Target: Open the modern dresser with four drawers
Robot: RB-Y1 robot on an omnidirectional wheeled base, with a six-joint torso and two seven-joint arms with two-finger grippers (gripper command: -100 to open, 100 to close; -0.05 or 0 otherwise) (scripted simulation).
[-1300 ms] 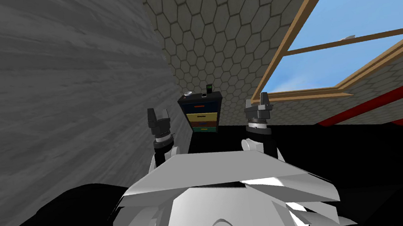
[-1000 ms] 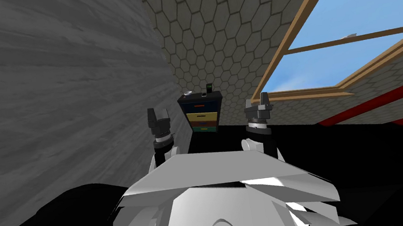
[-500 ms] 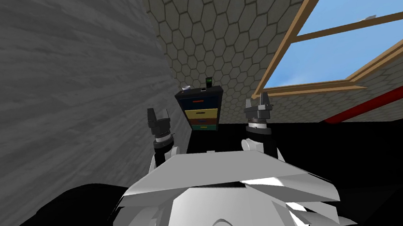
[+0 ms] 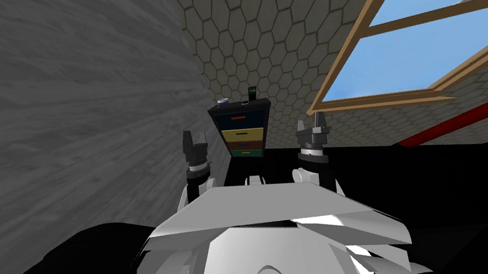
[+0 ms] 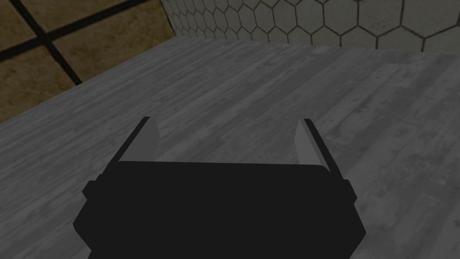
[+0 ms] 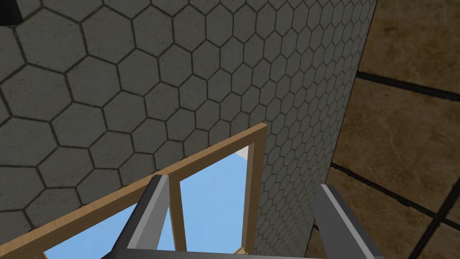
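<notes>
Black-cased, with four coloured drawer fronts, the dresser [image 4: 243, 129] stands well ahead of both grippers, in the gap between them, backed against the hexagon-tiled wall [image 4: 259, 36]. I judge the step in hand to be the approach, since neither arm looks able to reach it from here. I would roll the base straight on, keep the dresser centred between the grippers, and stop with room to draw a drawer out toward me. The left gripper [image 4: 192, 134] and the right gripper [image 4: 311, 121] are both raised, fingers spread wide and holding nothing, so either is ready for a handle. The top drawer's orange handle [image 4: 238, 119] looks the plainest target.

A grey planked wall [image 4: 56, 110] runs close outside the left gripper, so I would mind that arm while nearing. A wood-framed window [image 4: 429, 31] lies beyond the right gripper, with red bars [image 4: 469, 111] farther out on that side. On the dresser's top sit a small pale dish [image 4: 223, 101] and a dark upright item [image 4: 252, 92], both too small to name. A sharp tug might shake them.
</notes>
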